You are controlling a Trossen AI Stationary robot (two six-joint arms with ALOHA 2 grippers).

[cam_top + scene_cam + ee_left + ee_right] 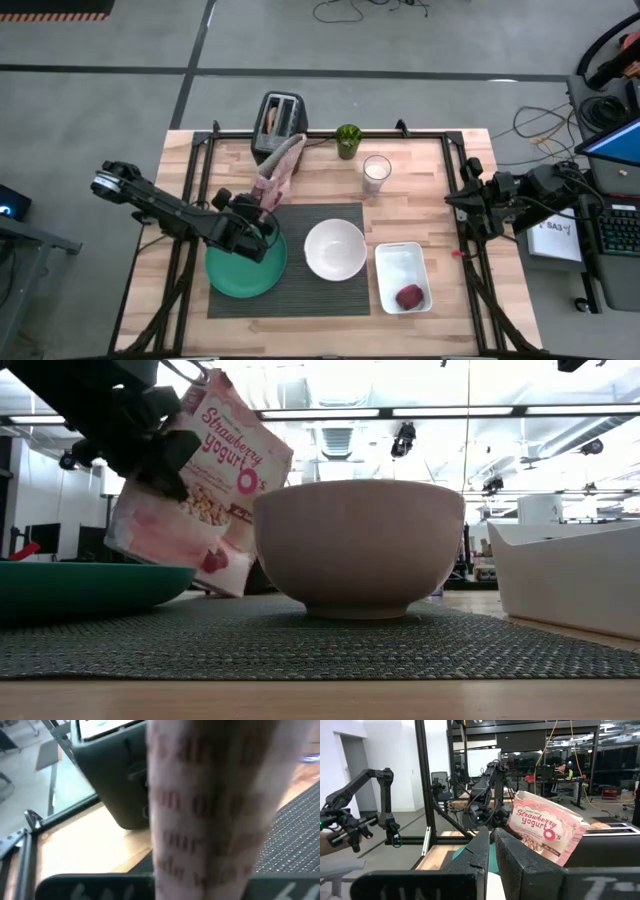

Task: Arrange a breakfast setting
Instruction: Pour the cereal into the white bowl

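The pink cereal box point(281, 168) stands tilted between the black toaster point(278, 122) and the dark ribbed placemat point(290, 295). My left gripper point(264, 210) is shut on it at its near left edge, above the round green plate point(246, 272). On the placemat sits the white bowl point(335, 249). The white rectangular dish point(402, 268) lies to its right, and the milk glass point(376, 172) stands behind. My right gripper point(492, 851) waits shut and empty at the table's right edge. In the left wrist view the box point(210, 810) fills the middle of the picture and hides the fingers. My left gripper holds the cereal box by its left side edge point(172, 460), above the middle, coming level from the table's left. The box hides the fingers in the wrist view, so the kind of hold does not show. The box tilts, printed face toward the near side. Its lowest corner point(222, 588) is down by the placemat.
A green cup point(348, 140) stands at the far edge next to the toaster. A dark red lump point(410, 296) lies in the white dish. Black frame rails run along the table's left and right sides. Bare wood shows behind the bowl and at the far left.
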